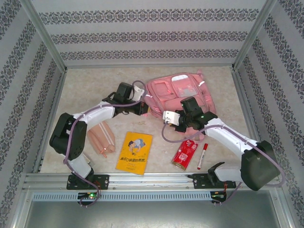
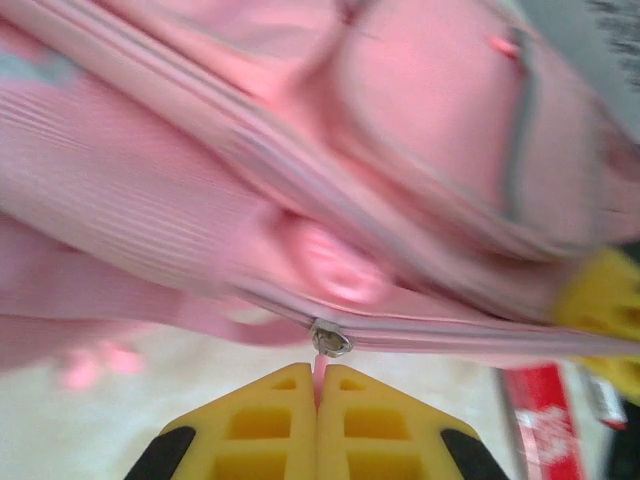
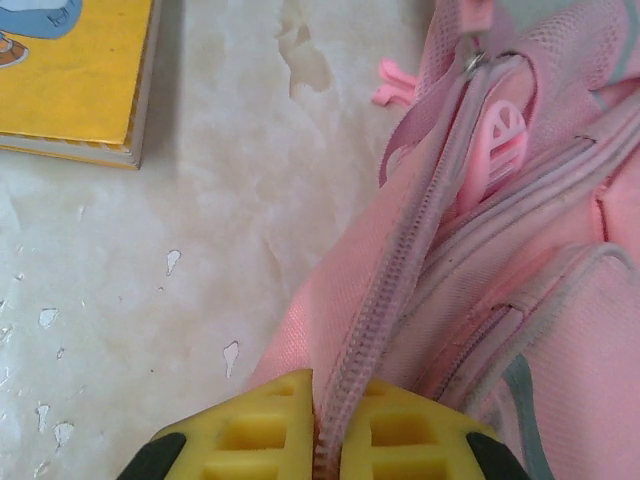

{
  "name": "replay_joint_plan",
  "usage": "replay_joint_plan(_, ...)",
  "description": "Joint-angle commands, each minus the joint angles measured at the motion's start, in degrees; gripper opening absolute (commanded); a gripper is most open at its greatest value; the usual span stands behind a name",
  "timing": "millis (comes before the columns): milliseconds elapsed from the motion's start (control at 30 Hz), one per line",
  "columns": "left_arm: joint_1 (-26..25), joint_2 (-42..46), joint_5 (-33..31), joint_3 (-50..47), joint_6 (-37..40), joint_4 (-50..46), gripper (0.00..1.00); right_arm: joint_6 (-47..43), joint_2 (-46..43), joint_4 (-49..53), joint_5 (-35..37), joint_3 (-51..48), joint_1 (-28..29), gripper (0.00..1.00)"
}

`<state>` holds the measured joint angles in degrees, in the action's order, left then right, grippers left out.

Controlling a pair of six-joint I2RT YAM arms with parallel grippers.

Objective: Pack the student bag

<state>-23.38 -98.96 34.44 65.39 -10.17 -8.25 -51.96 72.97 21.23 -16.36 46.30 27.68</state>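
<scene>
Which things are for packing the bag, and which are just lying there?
In the job now:
student bag
left fingers, pinching its zip pull
right fingers, clamped on its zip edge

Lying about, probably to be packed later:
yellow book
peach pencil case
red carton
red marker

A pale marbled tabletop (image 1: 95, 85) fills the middle of the top view; the right wrist view shows small chips (image 3: 230, 352) in its surface. White walls (image 1: 142, 35) banded with dark floral stripes close the upper, left and right sides. Aluminium posts (image 1: 43, 38) rise at the back corners. A metal rail (image 1: 152, 179) crosses the lower edge. The light is even and soft.
</scene>
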Motion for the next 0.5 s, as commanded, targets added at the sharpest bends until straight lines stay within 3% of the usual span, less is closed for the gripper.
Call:
replay_joint_plan(0, 6.4, -4.5, -10.6, 4.6, 6.0, -6.8, 0.00, -3.7, -3.4, 2.2, -2.1, -1.3, -1.2, 0.00)
replay_joint_plan(67, 7.5, -6.3, -12.3, 6.9, 6.3, -6.6, 0.00, -3.5, -3.6, 1.6, -2.3, -1.7, -1.2, 0.02)
replay_joint_plan(100, 7.7, -7.0, -12.4, 8.0, 7.2, -6.6, 0.00, -3.2, -3.5, 1.4, -2.0, -1.7, -1.1, 0.10)
replay_joint_plan(167, 7.6, -7.8, -11.5, 9.3, 8.0, -6.1, 0.01, -0.1, -3.4, -1.2, -0.7, -2.0, -0.8, 0.35)
replay_joint_plan(233, 7.7, -8.0, -10.3, 9.6, 7.3, -5.2, 0.15, 5.6, -4.1, -4.3, -1.5, -1.7, -1.1, 0.51)
replay_joint_plan(300, 7.6, -7.3, -8.5, 9.7, 6.5, -5.3, 0.35, 15.4, -6.1, -8.6, -3.1, -1.4, -2.2, 0.67)
replay_joint_plan(367, 7.7, -5.9, -5.8, 9.2, 6.4, -5.3, 0.42, 25.8, -8.6, -11.9, -1.5, -0.9, -3.4, 0.92)
replay_joint_plan(400, 7.6, -5.0, -3.6, 9.0, 6.7, -5.4, 0.46, 33.4, -9.9, -14.0, 1.7, -0.8, -4.1, 0.98)
replay_joint_plan(467, 7.4, -3.3, 0.9, 9.0, 7.9, -5.7, 0.50, 51.4, -11.8, -13.7, 12.1, -0.4, -5.7, 0.98)
